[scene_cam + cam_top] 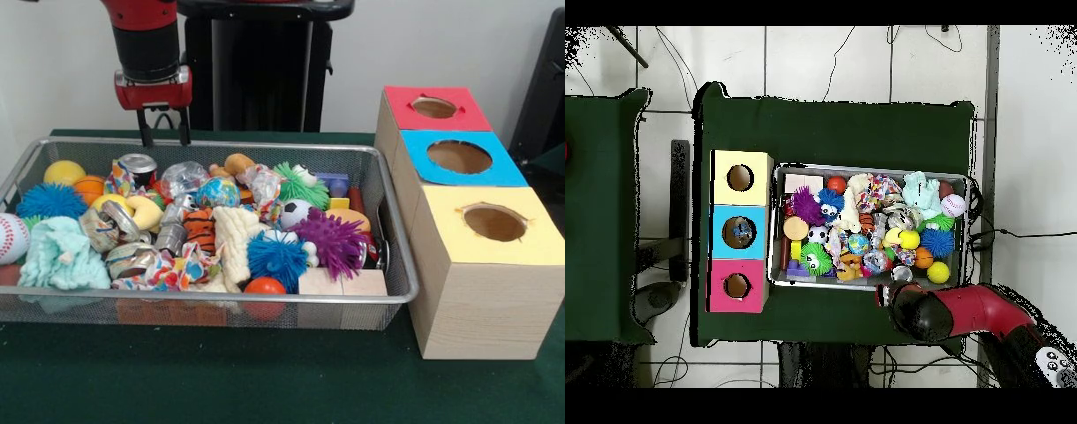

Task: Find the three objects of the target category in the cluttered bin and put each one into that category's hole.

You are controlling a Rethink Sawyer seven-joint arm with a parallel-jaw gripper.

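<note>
The wire mesh bin point(221, 299) is packed with toys, balls and cans; it also shows in the overhead view point(870, 168). A see-through crumpled bottle point(183, 177) lies near the bin's far rim. Another with a colourful label point(265, 184) lies right of it. A third with a colourful label point(187, 265) lies near the front. My gripper point(163, 131) hangs open and empty above the far rim, over a silver can point(137, 165) and just left of the first bottle. In the overhead view the gripper point(889, 293) sits at the bin's lower edge.
Three wooden boxes stand right of the bin, each with a round hole on top: red point(437, 108), blue point(459, 157), yellow point(494, 223). Fuzzy balls, a baseball point(11, 237) and wooden blocks point(340, 283) crowd the bin. Green cloth covers the table.
</note>
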